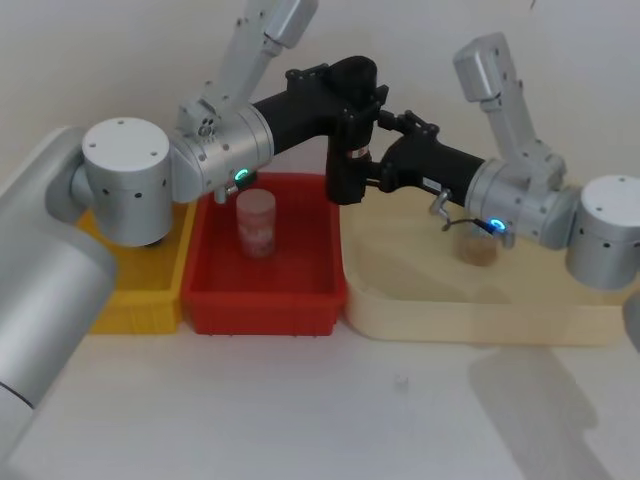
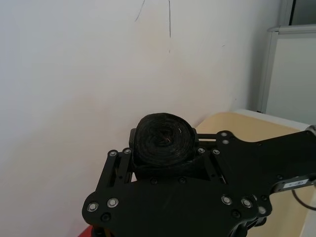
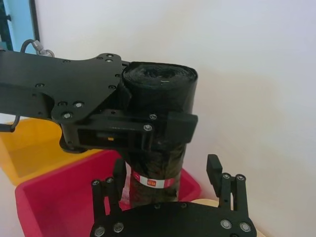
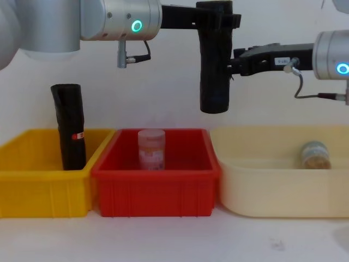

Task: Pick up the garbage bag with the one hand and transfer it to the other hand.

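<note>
The left gripper (image 4: 218, 22) is clamped around the upper end of the garbage bag (image 4: 214, 76), which is held upright in the air above the right rim of the red bin (image 4: 155, 188). In the left wrist view the coiled top of the roll is seen seated between the fingers (image 2: 116, 170). The right gripper (image 3: 168, 173) is brought in from the right at the roll's lower half, its fingers spread to either side of the roll near the red-and-white label band (image 3: 150, 181); whether contact has been made cannot be told.

The roll is judged light and fairly stiff along its length, but soft and glossy on the surface, so a firm squeeze is needed and some slipping may be expected. A hold around the lower half, just beside the band and well apart from the left gripper, is judged best.

A second black roll (image 4: 71, 128) is stood in the yellow bin (image 4: 43, 188) toward the desk's left edge, a clear jar (image 4: 151, 147) in the red bin, and a small jar (image 4: 315, 154) in the cream tray (image 4: 283, 191) toward the right edge.
</note>
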Controlling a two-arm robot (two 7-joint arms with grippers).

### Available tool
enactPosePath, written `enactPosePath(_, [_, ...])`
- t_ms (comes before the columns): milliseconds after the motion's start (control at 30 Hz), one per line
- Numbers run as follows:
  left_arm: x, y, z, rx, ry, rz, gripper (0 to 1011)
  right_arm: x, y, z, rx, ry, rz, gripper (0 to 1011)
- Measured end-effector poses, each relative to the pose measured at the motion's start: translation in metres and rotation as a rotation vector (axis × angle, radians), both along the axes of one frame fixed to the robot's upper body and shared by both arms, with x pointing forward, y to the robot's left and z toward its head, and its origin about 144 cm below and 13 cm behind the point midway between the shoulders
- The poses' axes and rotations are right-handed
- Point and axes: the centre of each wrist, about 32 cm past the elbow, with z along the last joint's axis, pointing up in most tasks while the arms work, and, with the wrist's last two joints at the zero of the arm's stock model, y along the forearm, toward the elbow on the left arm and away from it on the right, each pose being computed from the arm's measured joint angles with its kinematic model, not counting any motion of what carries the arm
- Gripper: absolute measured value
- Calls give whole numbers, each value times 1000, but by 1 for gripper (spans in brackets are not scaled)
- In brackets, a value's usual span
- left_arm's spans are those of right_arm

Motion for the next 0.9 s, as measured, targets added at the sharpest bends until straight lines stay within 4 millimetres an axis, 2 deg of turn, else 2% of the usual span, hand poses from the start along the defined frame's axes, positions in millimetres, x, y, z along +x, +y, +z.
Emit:
enactPosePath(733, [0, 0, 0, 0, 0, 0, 513, 16, 17, 1, 11, 0, 37, 1001])
enactPosePath(900, [0, 0, 0, 0, 0, 0, 513, 17, 19, 2, 11, -1, 41, 913])
